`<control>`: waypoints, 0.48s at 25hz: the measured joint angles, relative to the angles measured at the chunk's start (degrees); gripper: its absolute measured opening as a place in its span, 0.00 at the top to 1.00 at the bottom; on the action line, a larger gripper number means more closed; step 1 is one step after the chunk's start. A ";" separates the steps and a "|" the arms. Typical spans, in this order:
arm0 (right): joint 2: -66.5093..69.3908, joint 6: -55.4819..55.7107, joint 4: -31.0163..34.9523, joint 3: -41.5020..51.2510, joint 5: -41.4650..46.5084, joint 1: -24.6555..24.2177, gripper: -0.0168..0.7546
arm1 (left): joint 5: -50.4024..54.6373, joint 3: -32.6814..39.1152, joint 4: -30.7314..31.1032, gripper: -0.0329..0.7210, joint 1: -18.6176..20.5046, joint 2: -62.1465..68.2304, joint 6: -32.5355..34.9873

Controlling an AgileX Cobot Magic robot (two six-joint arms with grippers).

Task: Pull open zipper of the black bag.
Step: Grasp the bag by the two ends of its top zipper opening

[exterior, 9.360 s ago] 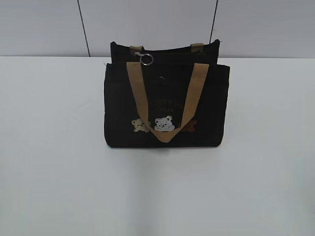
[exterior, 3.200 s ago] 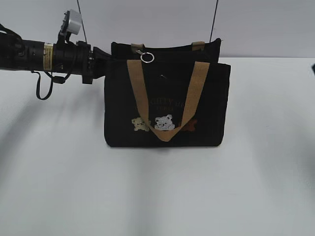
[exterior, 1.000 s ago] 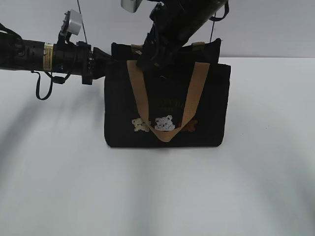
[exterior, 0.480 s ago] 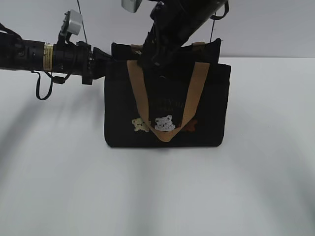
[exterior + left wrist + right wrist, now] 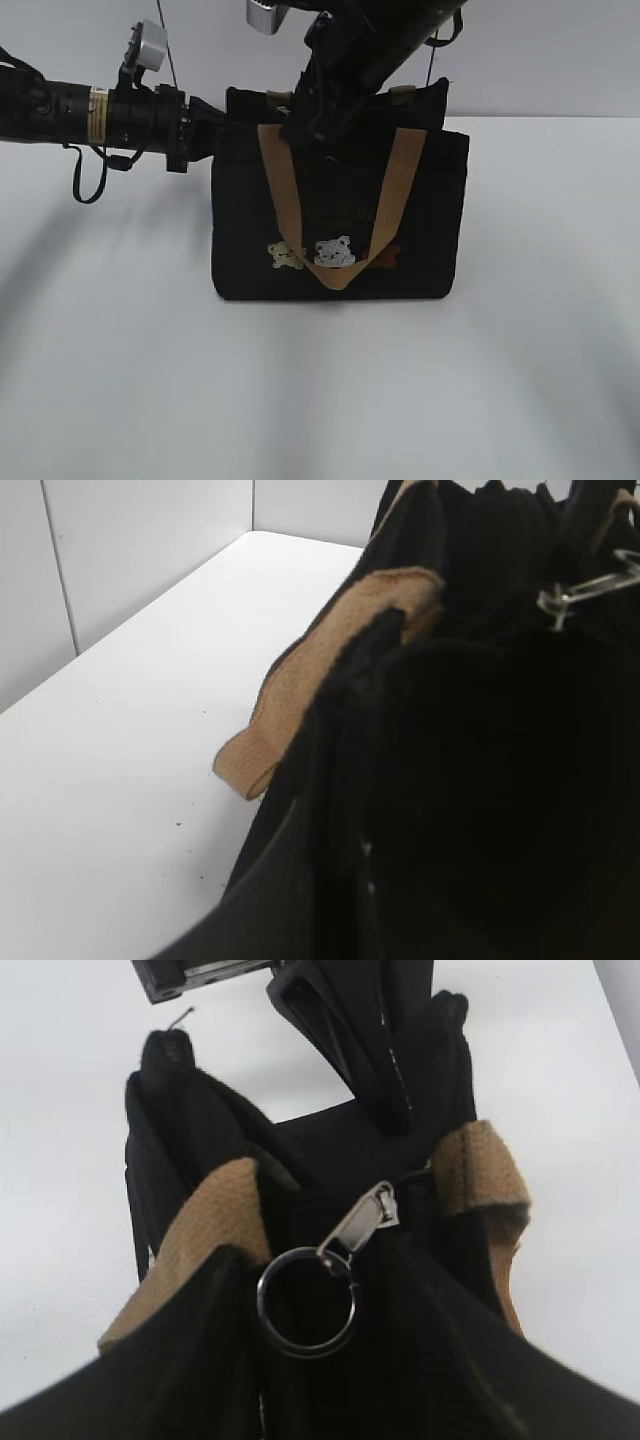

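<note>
While the zipper's ring [image 5: 306,1303] hangs at the bag [image 5: 335,215] top's left end, track running right, I see my right gripper [image 5: 312,128] just above it, jaws half-open, nothing held. My left gripper [image 5: 208,125] pinches the bag's left edge. White table [image 5: 110,350], plain wall behind.

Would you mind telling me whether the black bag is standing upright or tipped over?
Upright: the black bag stands on its flat base on the table, bears level.
</note>
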 joint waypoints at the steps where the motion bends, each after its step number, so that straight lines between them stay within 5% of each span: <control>1: 0.00 0.00 0.00 -0.06 0.00 0.00 0.54 | 0.00 0.00 0.05 0.94 0.00 0.00 0.00; 12: -0.17 0.00 -0.17 -0.26 0.97 0.00 0.66 | -0.16 0.00 0.13 0.94 0.00 0.00 0.00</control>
